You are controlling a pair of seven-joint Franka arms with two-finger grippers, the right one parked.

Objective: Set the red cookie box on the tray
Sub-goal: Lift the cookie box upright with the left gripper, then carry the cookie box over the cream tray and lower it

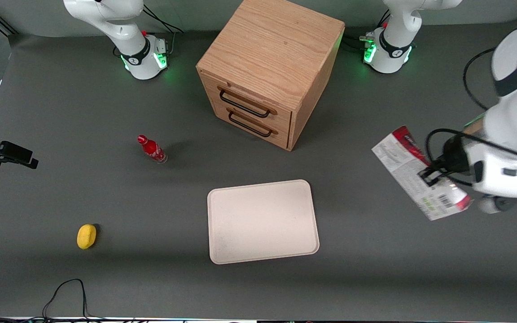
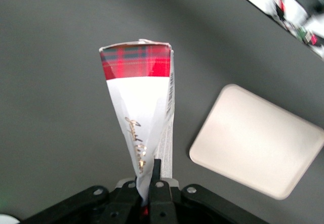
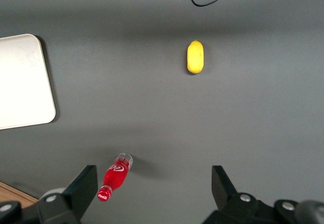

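Note:
The red cookie box (image 1: pixel 413 168), a long thin carton with a white printed panel, barcode and red tartan end, hangs in the air toward the working arm's end of the table. My gripper (image 1: pixel 431 176) is shut on it across its thin sides. In the left wrist view the red cookie box (image 2: pixel 144 113) runs away from my gripper (image 2: pixel 150 183), its fingers (image 2: pixel 157 171) pinching the white panel. The cream-beige tray (image 1: pixel 263 220) lies flat on the grey table, nearer the front camera than the cabinet, with nothing on it. The tray (image 2: pixel 258 138) shows beside and below the held box.
A wooden two-drawer cabinet (image 1: pixel 267 67) stands farther from the front camera than the tray. A small red bottle (image 1: pixel 152 149) and a yellow lemon-like object (image 1: pixel 86 236) lie toward the parked arm's end. A black cable (image 1: pixel 63 291) loops at the table's near edge.

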